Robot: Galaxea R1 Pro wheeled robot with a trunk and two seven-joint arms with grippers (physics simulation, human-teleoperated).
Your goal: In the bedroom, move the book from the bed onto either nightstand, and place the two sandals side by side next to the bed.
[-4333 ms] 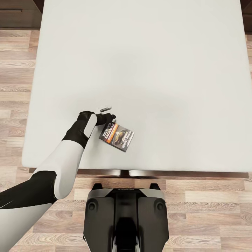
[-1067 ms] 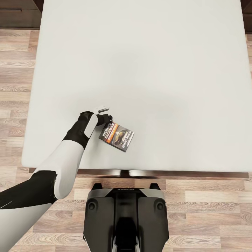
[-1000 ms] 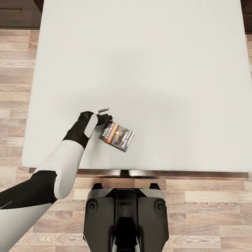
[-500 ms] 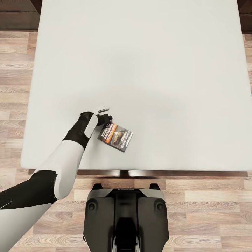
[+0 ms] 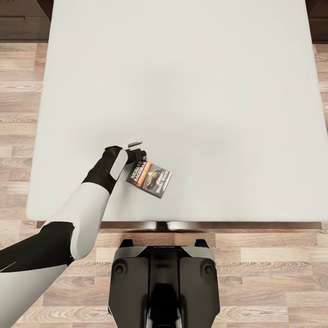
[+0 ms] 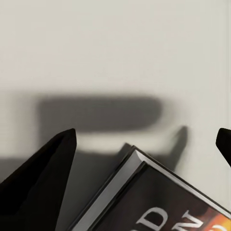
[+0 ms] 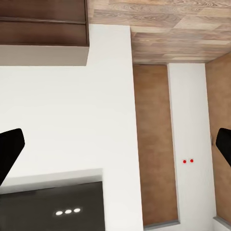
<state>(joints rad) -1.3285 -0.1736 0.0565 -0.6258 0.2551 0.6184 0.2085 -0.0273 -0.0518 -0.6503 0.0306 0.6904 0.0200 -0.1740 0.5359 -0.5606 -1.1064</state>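
**Off-white mattress, dark paperback: the left arm is set to take the book**

Off-white and bare, the mattress of the bed (image 5: 191, 82) carries the book (image 5: 150, 178) near its foot edge, close to the robot's base (image 5: 164, 282). The paperback lies flat, cover up, turned at a slant, with the orange band and white "RICHARD BACHMAN" lettering legible in the head view.

The left gripper (image 5: 135, 150) sits at the book's top corner. In the left wrist view its two dark fingers (image 6: 41, 178) stand wide apart, with the book (image 6: 159, 202) between them by a corner away from the spine and nothing yet pinched. Whether a fingertip touches the cover cannot be told.

The right gripper (image 7: 115, 144) is spread wide as well, empty, looking at white panels, a dark wood cabinet (image 7: 43, 31) and wood-plank floor (image 7: 178, 29).

The step in hand looks like the first one: grasping the book so it can go to a nightstand. The sandals are still to do.

The next move likely calls for getting one finger under the thin edge, since the book lies flush on the soft mattress. Closing from above alone may just push it along. A firm hold on the book is needed before the lift.
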